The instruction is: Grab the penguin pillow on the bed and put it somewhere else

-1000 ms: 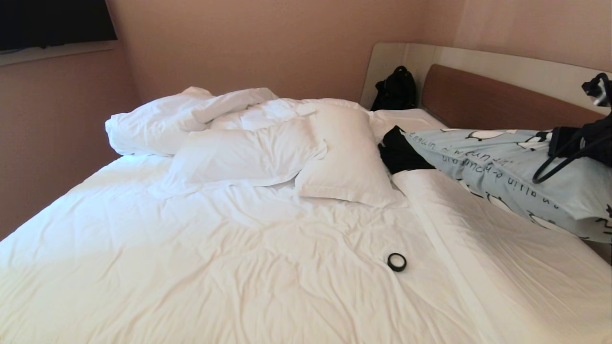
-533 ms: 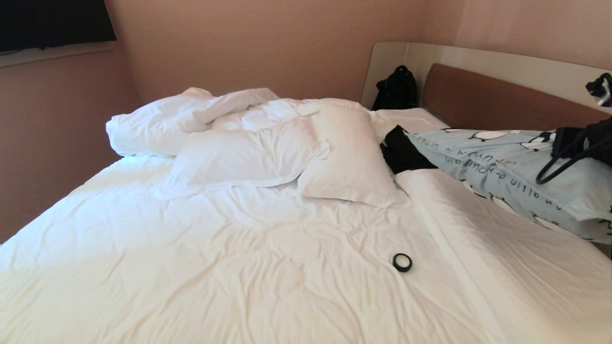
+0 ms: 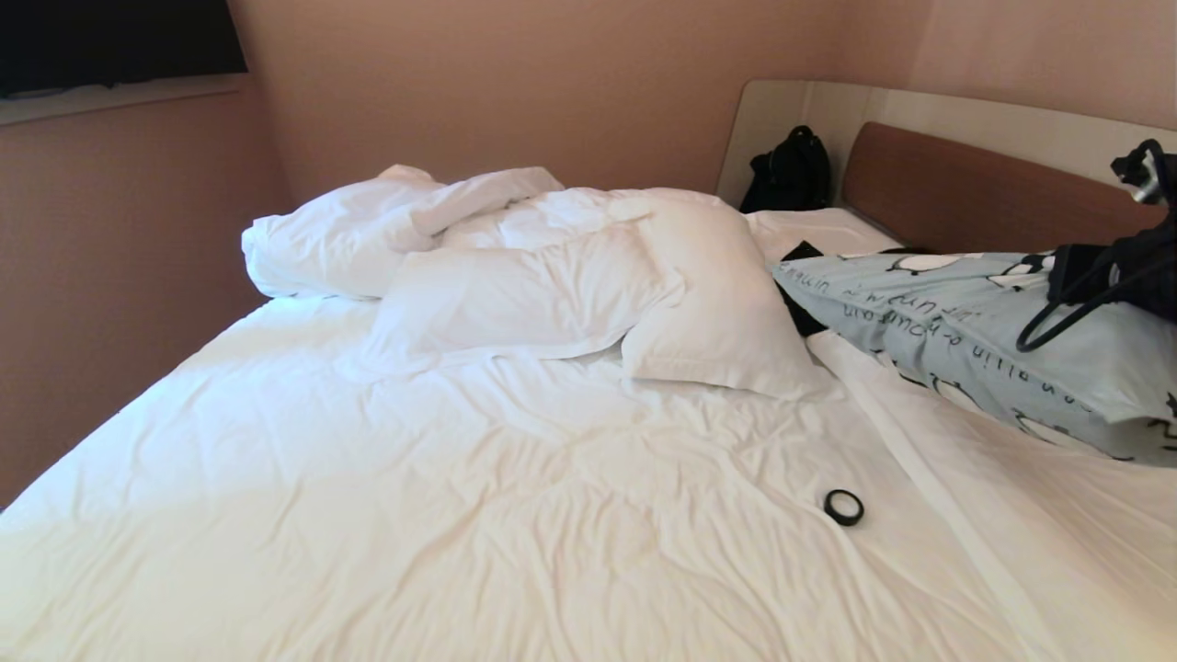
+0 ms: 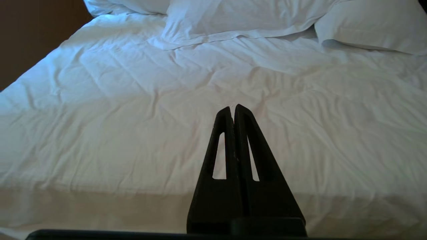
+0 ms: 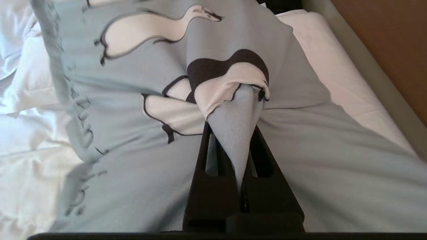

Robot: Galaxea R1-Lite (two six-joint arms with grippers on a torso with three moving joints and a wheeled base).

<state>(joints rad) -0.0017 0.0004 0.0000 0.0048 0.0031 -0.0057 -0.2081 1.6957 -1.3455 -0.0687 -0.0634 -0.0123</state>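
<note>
The penguin pillow [image 3: 956, 331], pale blue with black-and-white penguins and dark lettering, hangs lifted above the right side of the bed [image 3: 460, 515], near the brown headboard [image 3: 956, 193]. My right gripper [image 3: 1071, 276] is shut on a pinched fold of its cover. In the right wrist view the fabric bunches up between the fingers of the right gripper [image 5: 232, 131], and the penguin pillow [image 5: 300, 150] fills most of the picture. My left gripper [image 4: 233, 107] is shut on nothing and hovers over the wrinkled sheet of the bed [image 4: 100, 100].
Two white pillows [image 3: 515, 299] [image 3: 726, 313] and a rumpled duvet [image 3: 368, 225] lie at the far side. A small black ring [image 3: 843, 507] rests on the sheet. A black bag [image 3: 789, 170] sits in the headboard corner. Dark cloth [image 3: 802, 317] peeks from under the penguin pillow.
The whole bed has slid rightward in the head view, so the camera has moved. The held penguin pillow keeps its place in the picture and now covers more of the dark cloth.
</note>
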